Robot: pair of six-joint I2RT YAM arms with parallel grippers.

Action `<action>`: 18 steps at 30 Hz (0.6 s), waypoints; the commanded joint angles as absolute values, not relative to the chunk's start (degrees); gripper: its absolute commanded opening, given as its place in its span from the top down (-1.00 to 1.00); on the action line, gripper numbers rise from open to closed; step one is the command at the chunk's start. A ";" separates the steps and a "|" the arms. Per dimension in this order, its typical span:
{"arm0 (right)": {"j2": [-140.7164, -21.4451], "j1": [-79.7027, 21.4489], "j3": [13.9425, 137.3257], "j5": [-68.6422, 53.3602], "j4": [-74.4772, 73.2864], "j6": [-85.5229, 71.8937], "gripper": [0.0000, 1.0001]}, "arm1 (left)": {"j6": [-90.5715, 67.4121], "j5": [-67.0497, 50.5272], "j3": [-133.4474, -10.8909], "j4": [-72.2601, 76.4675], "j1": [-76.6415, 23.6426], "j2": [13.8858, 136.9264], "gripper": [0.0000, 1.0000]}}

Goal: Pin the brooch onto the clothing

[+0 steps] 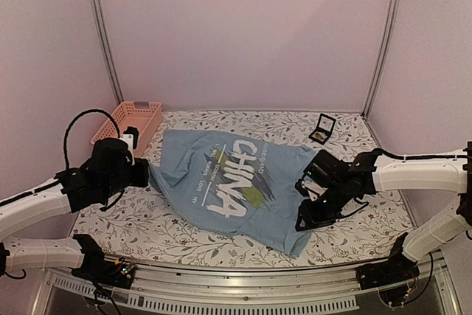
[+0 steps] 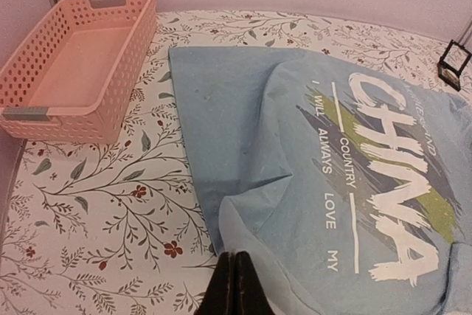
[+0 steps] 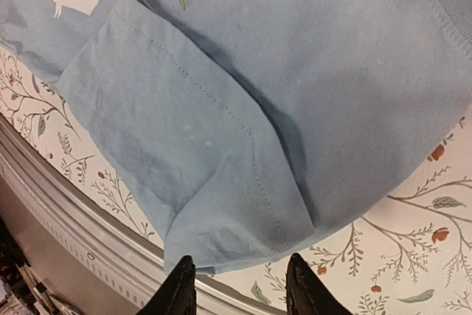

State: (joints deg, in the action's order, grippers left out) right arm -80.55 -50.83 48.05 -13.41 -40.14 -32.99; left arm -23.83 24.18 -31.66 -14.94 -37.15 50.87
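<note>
The shirt (image 1: pixel 228 182) lies spread across the middle of the table (image 1: pixel 369 234). A basket (image 1: pixel 136 119) stands behind it and to its left, just clear of the cloth. A small open case (image 1: pixel 323 129) sits behind the shirt's right corner, apart from it. The left gripper (image 2: pixel 234 256) meets the shirt's left edge. The right gripper (image 3: pixel 240 258) hangs over the shirt's near right sleeve.

The clothing (image 2: pixel 243 130) bears big white "CHINA" and small "I WILL ALWAYS LOVE MY COUNTRY".
</note>
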 commanded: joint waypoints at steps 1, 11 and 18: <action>-83.89 -49.95 49.52 -9.82 -37.18 -38.87 0.24 | -23.24 25.46 -30.97 -15.02 -37.98 49.92 1.00; -89.54 -49.83 50.59 -7.93 -37.53 -38.01 0.07 | -21.82 24.95 -30.98 -13.89 -37.98 50.46 1.00; -88.56 -49.83 50.75 -11.91 -36.03 -36.54 0.76 | -21.21 25.13 -31.71 -13.89 -37.97 50.98 1.00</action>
State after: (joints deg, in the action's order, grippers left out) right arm -89.54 -50.09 49.34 -10.07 -37.54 -37.58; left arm -22.20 24.69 -31.38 -14.79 -37.23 50.74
